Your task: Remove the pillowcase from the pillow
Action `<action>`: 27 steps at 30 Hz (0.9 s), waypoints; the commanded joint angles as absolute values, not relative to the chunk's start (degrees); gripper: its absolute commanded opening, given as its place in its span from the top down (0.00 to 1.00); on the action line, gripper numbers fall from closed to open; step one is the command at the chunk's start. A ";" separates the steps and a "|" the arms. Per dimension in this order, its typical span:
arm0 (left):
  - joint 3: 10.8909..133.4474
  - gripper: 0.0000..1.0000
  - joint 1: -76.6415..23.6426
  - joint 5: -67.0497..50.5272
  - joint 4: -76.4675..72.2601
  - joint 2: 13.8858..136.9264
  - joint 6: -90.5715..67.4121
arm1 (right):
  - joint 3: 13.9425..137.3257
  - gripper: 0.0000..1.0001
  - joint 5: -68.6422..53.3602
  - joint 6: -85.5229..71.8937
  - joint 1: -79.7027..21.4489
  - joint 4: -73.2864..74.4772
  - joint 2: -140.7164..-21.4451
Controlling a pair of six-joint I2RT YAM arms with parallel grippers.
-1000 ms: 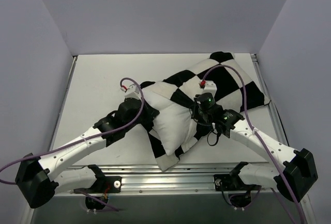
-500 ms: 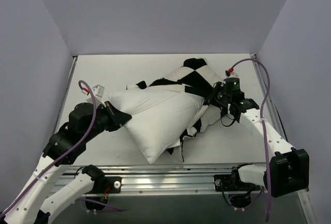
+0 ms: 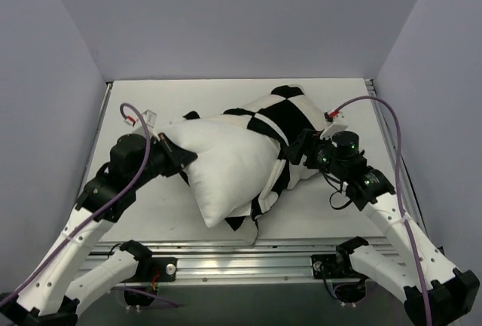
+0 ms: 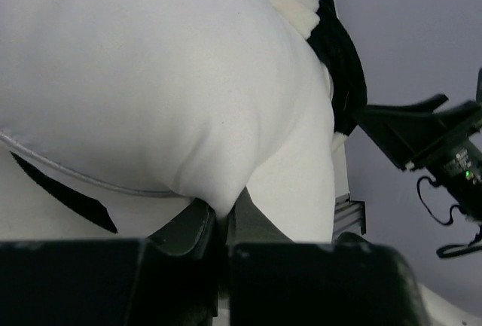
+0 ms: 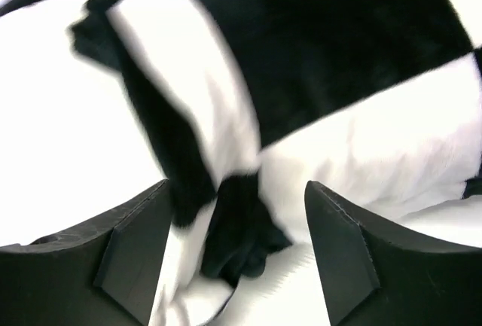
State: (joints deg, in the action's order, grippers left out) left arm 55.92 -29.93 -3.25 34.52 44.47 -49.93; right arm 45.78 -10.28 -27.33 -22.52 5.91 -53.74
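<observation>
Jaws: left jaws closed on a pinch of plain white fabric at the left corner of the pillow (image 4: 151, 77); the left wrist view shows the fabric squeezed into the narrow slit between them. Right jaws spread wide apart, with a dark fold of the pillowcase (image 5: 339, 40) hanging in the gap. It touches neither side that I can make out, and that view is blurred.

Top view: the pillow lies across the middle of the bench (image 3: 188, 94), its left and near portions bare white. The pillowcase is bunched over the pillow's far right end, checks crumpled. A strip of checked fabric also shows under the pillow's near edge. The case is only partly off.

Left arm (image 3: 98, 198) reaches in from the near left to the pillow's left corner. Right arm (image 3: 384, 198) comes from the near right, its wrist just beside the bunched case on the right.
</observation>
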 commanded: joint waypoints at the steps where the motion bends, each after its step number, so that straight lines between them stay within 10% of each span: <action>1: 66.69 0.98 -29.97 -0.19 16.62 50.77 -47.64 | 45.79 0.34 -8.69 -25.66 -22.85 10.79 -46.52; 12: 76.28 0.98 -34.79 9.39 6.77 65.03 -48.08 | 41.67 0.24 -25.04 -27.94 -25.31 8.71 -44.21; 21: 79.45 0.98 -38.93 13.71 7.03 67.24 -47.72 | 37.45 0.18 -14.61 -32.87 -36.64 -3.24 -50.87; 27: 78.58 0.98 -39.29 11.78 10.81 65.22 -49.57 | 33.23 0.37 -1.60 -34.89 -36.92 -10.71 -57.99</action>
State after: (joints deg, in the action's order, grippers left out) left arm 74.06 -39.18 11.14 19.40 68.82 -47.90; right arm 34.54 -11.27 -33.15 -37.19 -3.92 -55.40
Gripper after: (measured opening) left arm 0.070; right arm 0.656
